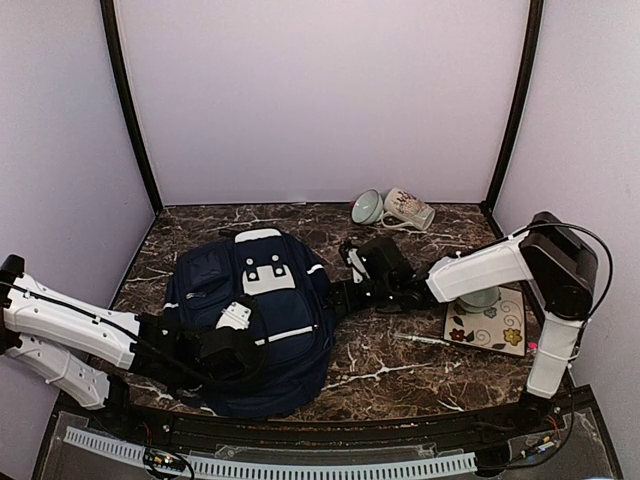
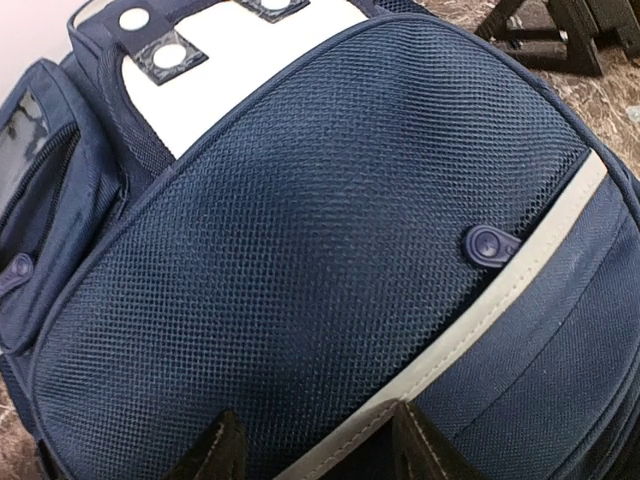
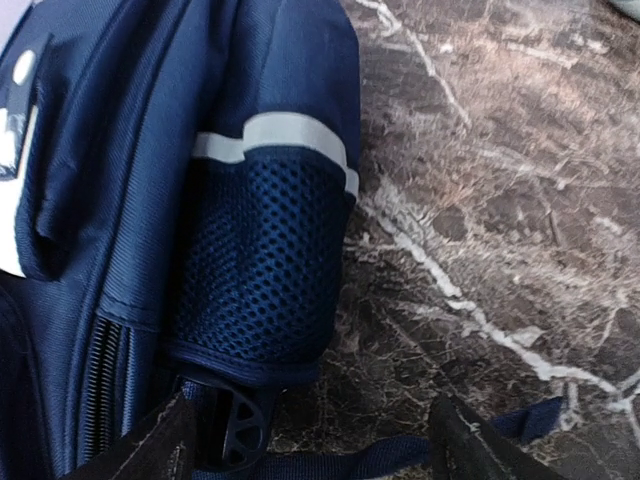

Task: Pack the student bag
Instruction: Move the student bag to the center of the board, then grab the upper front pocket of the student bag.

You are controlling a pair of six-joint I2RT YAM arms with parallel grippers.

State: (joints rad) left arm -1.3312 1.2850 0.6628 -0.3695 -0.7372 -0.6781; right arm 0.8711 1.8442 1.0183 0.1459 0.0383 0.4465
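Note:
The navy-blue student bag point(image 1: 250, 300) lies flat on the marble table, left of centre, with its white patch toward the back. My left gripper point(image 1: 255, 340) hovers over its front pocket. In the left wrist view the bag point(image 2: 300, 220) fills the frame. The left gripper point(image 2: 317, 450) is open, and its fingertips point(image 2: 215, 452) straddle the white stripe point(image 2: 480, 310). My right gripper point(image 1: 337, 293) is at the bag's right side. In the right wrist view it point(image 3: 310, 450) is open and empty, beside the mesh side pocket point(image 3: 265, 270), with a blue strap point(image 3: 360, 462) between the fingers.
A white patterned mug point(image 1: 408, 209) lies on its side by a pale bowl point(image 1: 367, 207) at the back. A floral square mat point(image 1: 490, 325) sits at the right under my right arm. A thin pen point(image 1: 430, 341) lies just left of it. Walls enclose the table.

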